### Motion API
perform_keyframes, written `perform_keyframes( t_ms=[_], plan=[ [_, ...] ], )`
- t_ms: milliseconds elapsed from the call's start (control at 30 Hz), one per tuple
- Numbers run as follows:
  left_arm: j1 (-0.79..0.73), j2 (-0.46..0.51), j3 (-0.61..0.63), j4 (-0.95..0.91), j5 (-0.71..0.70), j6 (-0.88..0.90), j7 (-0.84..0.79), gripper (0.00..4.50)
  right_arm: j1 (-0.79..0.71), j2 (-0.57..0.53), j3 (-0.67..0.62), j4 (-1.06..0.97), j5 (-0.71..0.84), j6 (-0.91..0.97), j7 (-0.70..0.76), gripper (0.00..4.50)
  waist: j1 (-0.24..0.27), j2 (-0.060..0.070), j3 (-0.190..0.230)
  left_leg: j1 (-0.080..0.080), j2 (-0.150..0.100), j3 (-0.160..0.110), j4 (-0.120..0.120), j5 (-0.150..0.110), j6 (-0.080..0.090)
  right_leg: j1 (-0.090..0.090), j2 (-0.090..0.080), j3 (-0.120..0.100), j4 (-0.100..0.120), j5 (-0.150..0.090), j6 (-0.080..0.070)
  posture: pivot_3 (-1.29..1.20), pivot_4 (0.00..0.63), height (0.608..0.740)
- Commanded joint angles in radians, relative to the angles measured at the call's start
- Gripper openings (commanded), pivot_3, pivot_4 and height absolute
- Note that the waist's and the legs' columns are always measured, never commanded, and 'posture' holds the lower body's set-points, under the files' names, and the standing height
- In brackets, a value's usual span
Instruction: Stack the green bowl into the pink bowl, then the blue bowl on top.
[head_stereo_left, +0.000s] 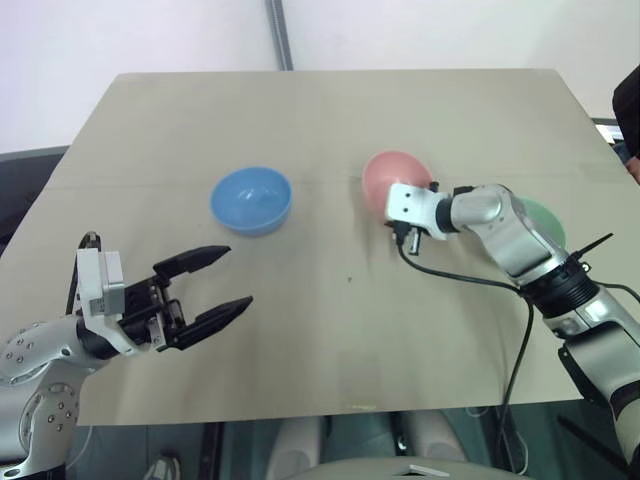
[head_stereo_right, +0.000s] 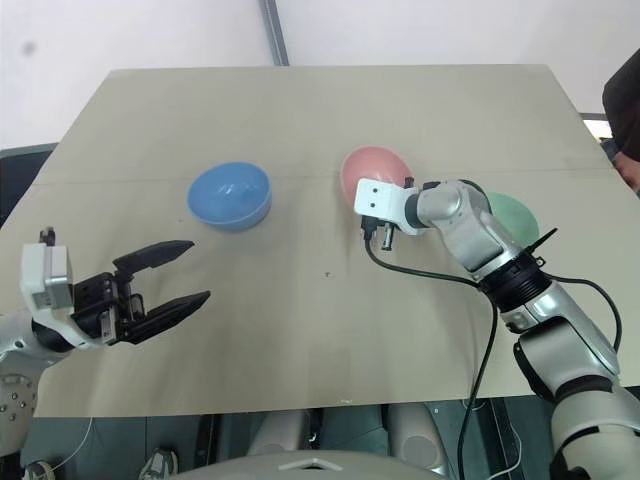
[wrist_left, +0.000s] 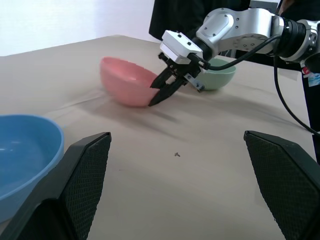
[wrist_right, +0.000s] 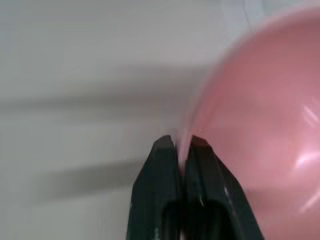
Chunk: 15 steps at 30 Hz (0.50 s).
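- Nearest the head camera, left gripper (head_stereo_left: 205, 287) hovers over the near-left part of the counter (head_stereo_left: 330, 340), fingers spread wide, nothing between them.
- Blue bowl (head_stereo_left: 251, 199) sits upright on the counter beyond the left gripper, well apart from it.
- Right gripper (wrist_left: 161, 91) reaches across to the pink bowl (head_stereo_left: 392, 178); fingers pressed together on its rim, one inside, one outside the wall.
- Pink bowl is tipped up toward the robot, at mid-counter, right of the blue bowl.
- Green bowl (head_stereo_right: 513, 216) rests on the counter just right of the pink one, partly hidden behind the right arm.
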Motion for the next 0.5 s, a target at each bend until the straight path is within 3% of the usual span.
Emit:
perform_keyframes(
  t_ms=[33,200,333,500],
  plan=[
    [0.002,0.011,0.028,-0.021,-0.002,-0.022,-0.004,4.5,-0.026,0.006,-0.035,-0.016,-0.023,-0.05,0.007,0.04,0.0,0.0,0.0,0.0,0.0,0.0,0.0,0.0,0.0,0.0,0.0,0.0,0.0,0.0,0.0,0.0,0.15,0.74],
    [0.0,0.004,0.029,0.016,-0.007,-0.035,-0.027,4.5,0.028,-0.04,-0.089,-0.201,0.074,-0.21,0.119,0.04,0.001,0.0,0.0,0.0,0.0,0.0,0.0,0.0,0.0,0.0,0.0,0.0,0.0,0.0,0.0,0.0,0.15,0.74],
    [0.02,0.011,0.048,0.122,0.01,-0.083,-0.121,4.5,0.104,-0.071,-0.097,-0.411,0.212,-0.189,0.263,0.04,0.0,0.0,0.0,-0.001,0.0,0.0,-0.001,0.0,0.0,0.0,0.0,-0.001,-0.001,0.0,0.0,0.0,0.15,0.74],
    [0.029,0.03,0.06,0.251,0.032,-0.146,-0.241,4.5,0.156,-0.061,-0.018,-0.536,0.167,-0.202,0.296,0.04,0.0,0.0,0.0,0.0,0.001,-0.001,0.0,-0.002,0.004,0.0,0.0,-0.002,0.0,0.0,0.0,0.0,0.15,0.74]
  ],
)
